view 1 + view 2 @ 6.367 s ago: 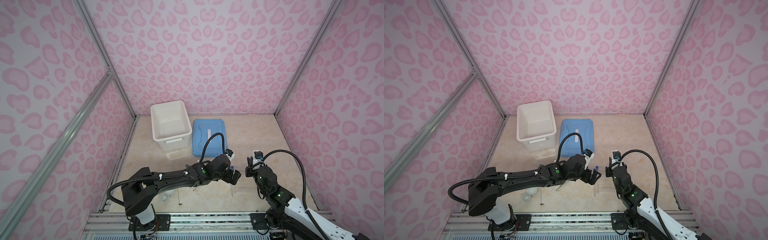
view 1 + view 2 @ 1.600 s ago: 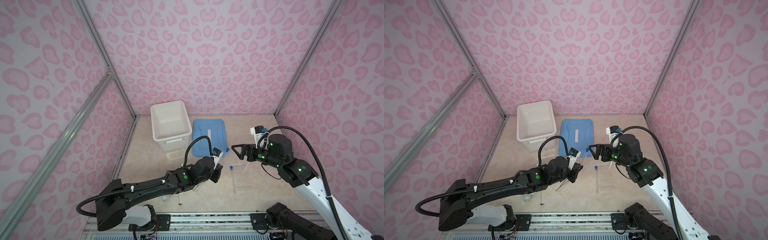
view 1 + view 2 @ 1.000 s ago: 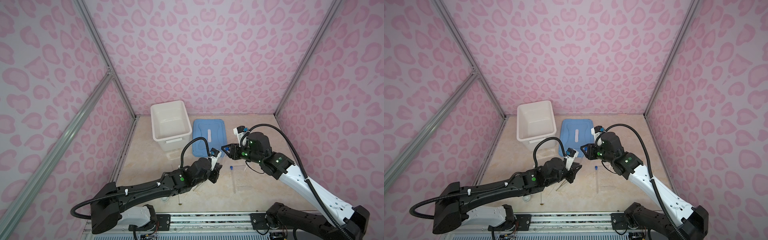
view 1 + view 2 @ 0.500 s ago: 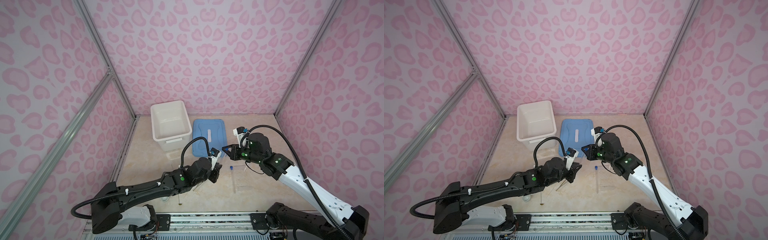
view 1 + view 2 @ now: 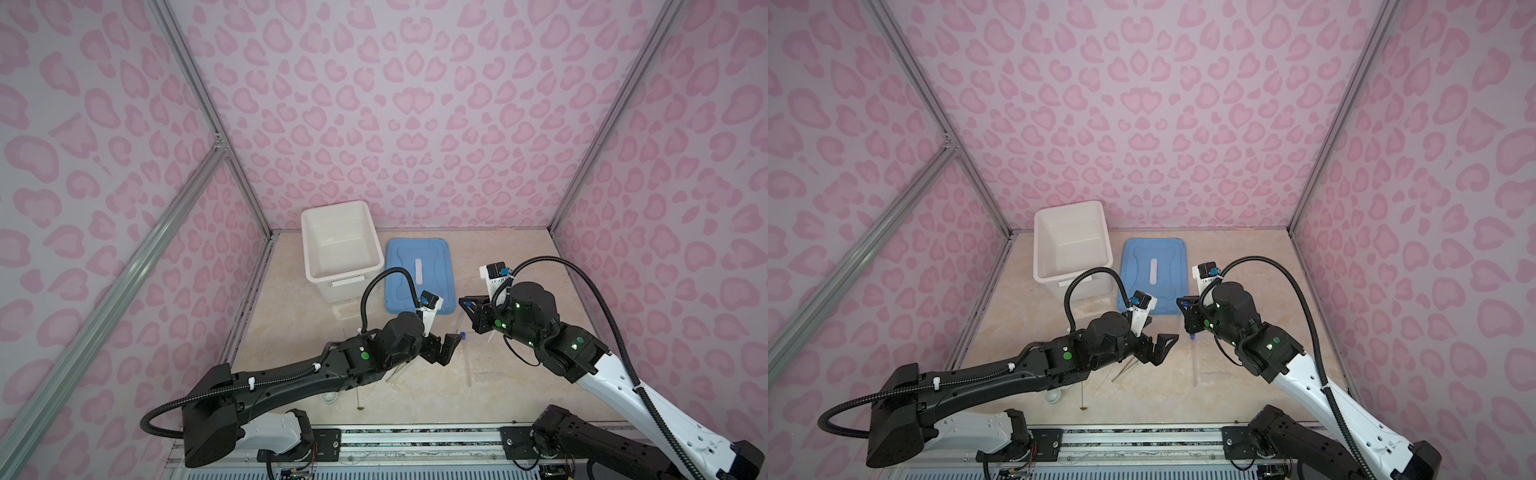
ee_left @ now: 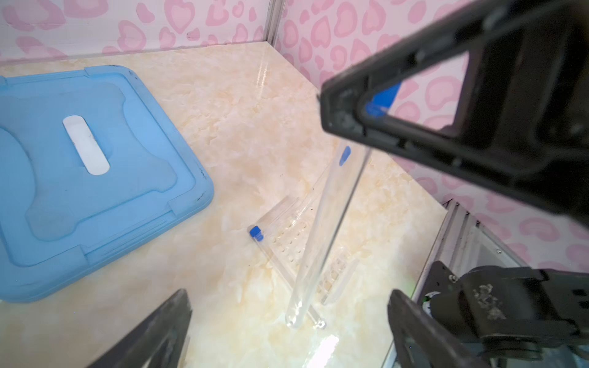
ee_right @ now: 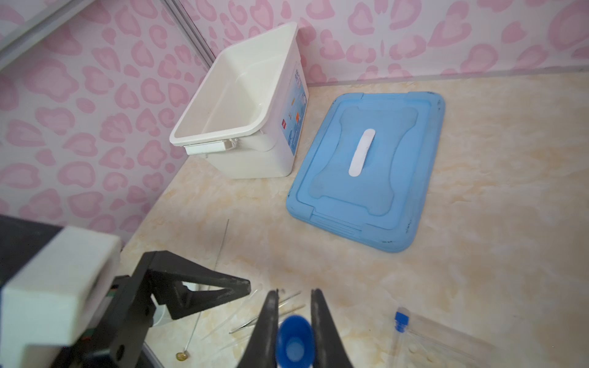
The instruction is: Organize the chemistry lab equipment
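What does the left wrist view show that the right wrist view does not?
Only the left wrist view: the held tube at full length, down to its rounded end. Only the right wrist view: the white bin, long thin rod, metal tweezers. Both: the blue lid, the blue-capped tube lying on the table, the held tube's blue cap.

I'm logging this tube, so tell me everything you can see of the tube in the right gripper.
The tube is long, slim and clear, glass or plastic by its look, with a rounded closed end and a blue cap. The right gripper is shut on the cap end, so the tube hangs nearly upright, slightly tilted, rounded end down over the clear rack; whether it touches anything below cannot be told. The open left gripper stands beside it, apart.
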Controlling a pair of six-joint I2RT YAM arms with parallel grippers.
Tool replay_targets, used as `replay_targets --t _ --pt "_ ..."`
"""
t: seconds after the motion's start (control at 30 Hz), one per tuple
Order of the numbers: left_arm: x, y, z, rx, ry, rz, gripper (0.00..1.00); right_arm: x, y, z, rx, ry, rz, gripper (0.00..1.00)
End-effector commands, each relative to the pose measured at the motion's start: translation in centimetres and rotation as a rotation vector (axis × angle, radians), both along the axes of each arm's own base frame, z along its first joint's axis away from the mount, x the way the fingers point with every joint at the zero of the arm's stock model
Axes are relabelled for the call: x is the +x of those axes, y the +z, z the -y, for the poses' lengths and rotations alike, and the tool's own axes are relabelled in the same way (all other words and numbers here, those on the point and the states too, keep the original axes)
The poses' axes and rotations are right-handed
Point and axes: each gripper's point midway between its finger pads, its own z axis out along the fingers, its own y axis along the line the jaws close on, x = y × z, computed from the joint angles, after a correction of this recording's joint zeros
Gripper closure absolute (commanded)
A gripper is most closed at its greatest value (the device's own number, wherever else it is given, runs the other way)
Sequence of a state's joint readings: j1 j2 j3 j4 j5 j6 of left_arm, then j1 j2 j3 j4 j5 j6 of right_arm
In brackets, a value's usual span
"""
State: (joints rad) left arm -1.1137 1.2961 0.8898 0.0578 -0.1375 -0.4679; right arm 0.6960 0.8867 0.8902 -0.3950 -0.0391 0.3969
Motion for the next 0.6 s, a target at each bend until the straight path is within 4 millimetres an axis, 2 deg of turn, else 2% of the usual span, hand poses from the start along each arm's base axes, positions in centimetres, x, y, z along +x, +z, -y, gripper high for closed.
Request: replay_targets --t 0.0,0.2,0.33,0.57 --pt "0.1 1.7 0.5 -0.097 0.038 -0.073 0.02 0.5 -0.5 3.4 -0.188 -0.129 0.129 0.87" --pt "-0.4 0.6 1.5 -0.096 0.013 -0.151 0.02 -0.8 -0.7 6.6 -0.232 -0.248 0.261 0.88" --pt "-0.8 -0.6 2.7 -0.065 -0.024 -0.184 0.02 -1.6 -1.6 9.2 -0.229 -0.338 0.31 0.88" --pt "-1.0 -1.8 4.0 -0.034 -0.05 -0.209 0.02 -2.9 -2.9 12.5 -0.168 -0.454 0.367 0.88"
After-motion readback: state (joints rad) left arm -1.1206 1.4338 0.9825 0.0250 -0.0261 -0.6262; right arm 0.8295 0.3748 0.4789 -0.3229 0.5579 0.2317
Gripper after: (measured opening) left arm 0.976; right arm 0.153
